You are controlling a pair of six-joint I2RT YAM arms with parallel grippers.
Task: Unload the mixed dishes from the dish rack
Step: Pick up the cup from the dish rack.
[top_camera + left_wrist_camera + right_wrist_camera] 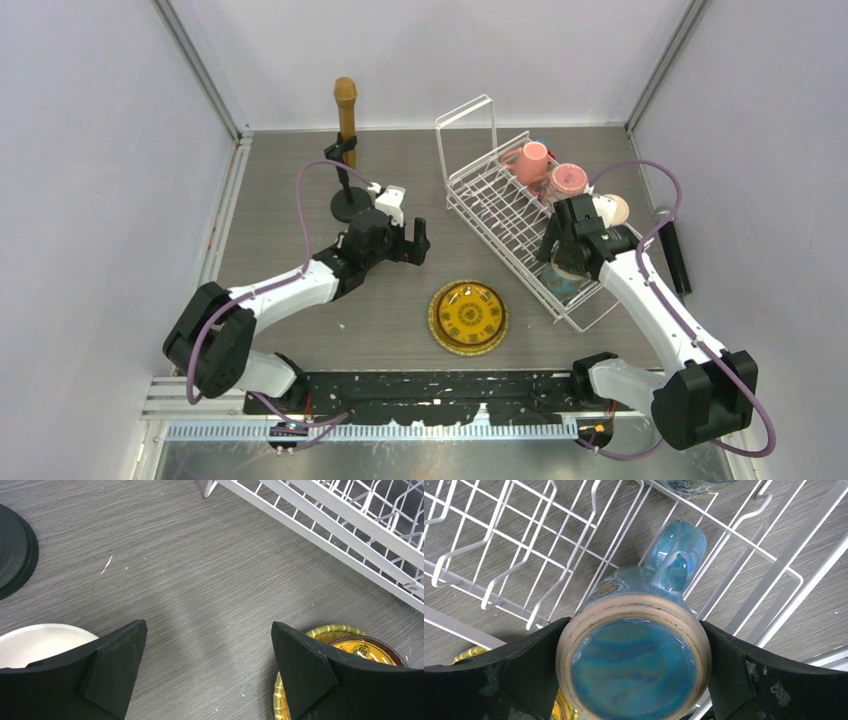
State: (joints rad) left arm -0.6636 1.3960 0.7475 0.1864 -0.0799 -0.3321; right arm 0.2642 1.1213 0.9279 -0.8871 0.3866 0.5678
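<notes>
The white wire dish rack stands at the back right, with its tall loop at the far end. It holds two pink mugs and a cream mug. My right gripper is open around a blue glazed mug that is bottom-up, its handle pointing away, over the rack's wires. A yellow-orange patterned plate lies on the table in front of the rack. My left gripper is open and empty above bare table, left of the plate.
A brown microphone on a black stand base is at the back left. A white round dish shows beside my left finger. A black bar lies right of the rack. Grey walls enclose the table.
</notes>
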